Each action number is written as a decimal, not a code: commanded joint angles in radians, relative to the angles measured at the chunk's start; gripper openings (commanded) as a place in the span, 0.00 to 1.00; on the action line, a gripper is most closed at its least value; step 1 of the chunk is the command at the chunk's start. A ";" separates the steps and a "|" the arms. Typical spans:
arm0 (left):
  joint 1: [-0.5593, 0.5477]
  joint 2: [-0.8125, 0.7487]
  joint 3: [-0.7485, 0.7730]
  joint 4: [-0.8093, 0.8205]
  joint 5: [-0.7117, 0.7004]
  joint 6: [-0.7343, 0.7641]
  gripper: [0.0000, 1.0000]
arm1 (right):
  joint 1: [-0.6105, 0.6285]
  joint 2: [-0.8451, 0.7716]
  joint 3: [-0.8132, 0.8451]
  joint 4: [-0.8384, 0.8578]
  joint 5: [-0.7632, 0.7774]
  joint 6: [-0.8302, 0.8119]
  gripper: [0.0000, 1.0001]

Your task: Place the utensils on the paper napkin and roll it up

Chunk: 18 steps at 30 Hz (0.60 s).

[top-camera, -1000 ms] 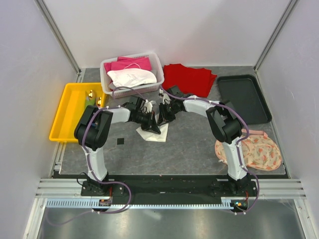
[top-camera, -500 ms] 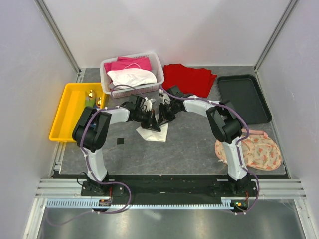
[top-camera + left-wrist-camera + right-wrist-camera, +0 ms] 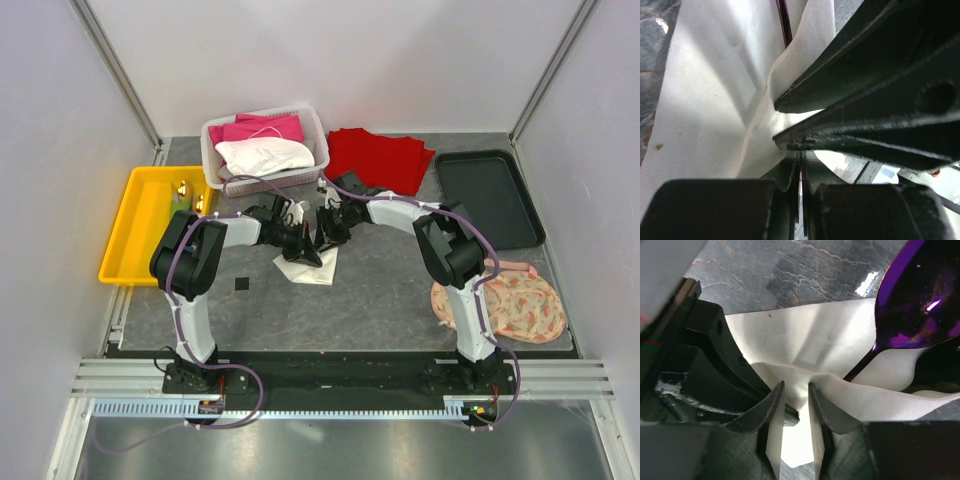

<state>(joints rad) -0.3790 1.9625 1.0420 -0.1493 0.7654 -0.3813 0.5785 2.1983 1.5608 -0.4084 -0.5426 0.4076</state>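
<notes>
Pinching: your left pincer (image 3: 801,161) is closed, its two fingertips pressed together on a raised fold of the thin off-white paper napkin (image 3: 318,268).
Right pincer: your right pincer (image 3: 794,392) stands slightly open. Its fingers (image 3: 767,415) sit either side of a ridge of the napkin with a gap between them, and you cannot tell whether they touch the paper.
Pincers together: they meet tip to tip over the napkin. In the left wrist view the right pincer's dark fingers fill the right side, just above the left fingertips.
Napkin: it lies near the middle of the grey marbled desk (image 3: 390,290), pulled up into folds where the pincers meet and flat at its near edge.
Purple utensil: a shiny purple metal spoon (image 3: 920,305) shows close beside your right pincer, its thin neck running down under the raised fold of the napkin.
Other utensils: gold-ended utensils (image 3: 183,188) lie in the yellow plastic tray (image 3: 120,245) at the left edge of the desk, well apart from the napkin.
Surroundings: a white slotted basket (image 3: 270,183) of pink and white fabric stands at the back. Beside it lies a red folded cloth (image 3: 385,160), then a black tray (image 3: 490,195). A round patterned cloth (image 3: 510,305) lies near the right arm.
</notes>
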 commanded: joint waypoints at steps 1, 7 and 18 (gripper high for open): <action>0.006 0.047 -0.019 -0.019 -0.089 -0.005 0.03 | -0.009 -0.044 0.056 -0.024 0.024 -0.021 0.34; 0.005 0.044 -0.008 -0.022 -0.084 -0.001 0.03 | -0.019 -0.054 0.076 -0.064 0.027 -0.052 0.35; 0.006 0.038 -0.010 -0.036 -0.084 0.016 0.03 | -0.020 0.040 0.099 -0.052 0.066 -0.046 0.32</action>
<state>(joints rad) -0.3752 1.9667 1.0424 -0.1471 0.7727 -0.3931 0.5591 2.2032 1.6196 -0.4641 -0.5140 0.3714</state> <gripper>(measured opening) 0.034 0.328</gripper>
